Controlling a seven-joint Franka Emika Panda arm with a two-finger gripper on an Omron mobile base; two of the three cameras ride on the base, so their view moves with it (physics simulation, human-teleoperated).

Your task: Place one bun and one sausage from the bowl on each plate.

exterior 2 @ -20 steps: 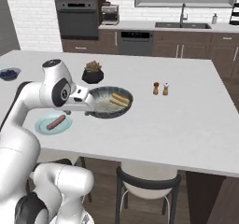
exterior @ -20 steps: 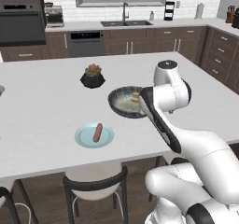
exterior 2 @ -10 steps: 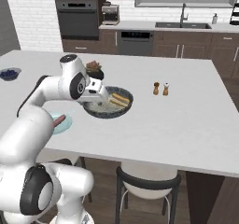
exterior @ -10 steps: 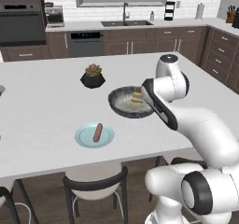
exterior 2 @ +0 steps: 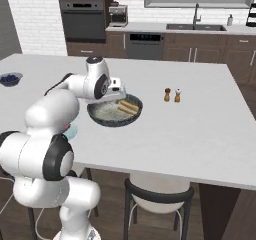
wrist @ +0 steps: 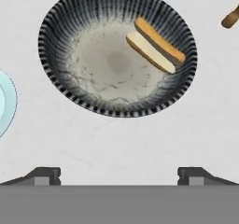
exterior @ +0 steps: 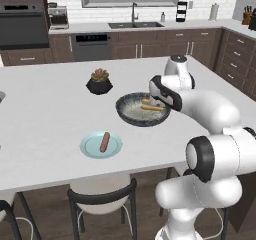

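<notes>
Arm shifted a little at the bowl. Left base: round dark bowl (exterior: 142,110) on white worktop (exterior: 45,114), sausage (exterior: 104,141) lying on the plate. Right base: gripper (exterior 2: 119,90) over the bowl rim. Hand: jaws wide, empty, touching nothing; split bun (wrist: 155,45) on speckled bowl floor.

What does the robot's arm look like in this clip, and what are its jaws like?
The arm is glossy white, built of rounded, bulbous segments with dark grey-black rings at the joints. No loose cables can be made out. The gripper ends in two small dark jaws with paler grey faces, blocky and wedge-shaped in the hand view.
</notes>
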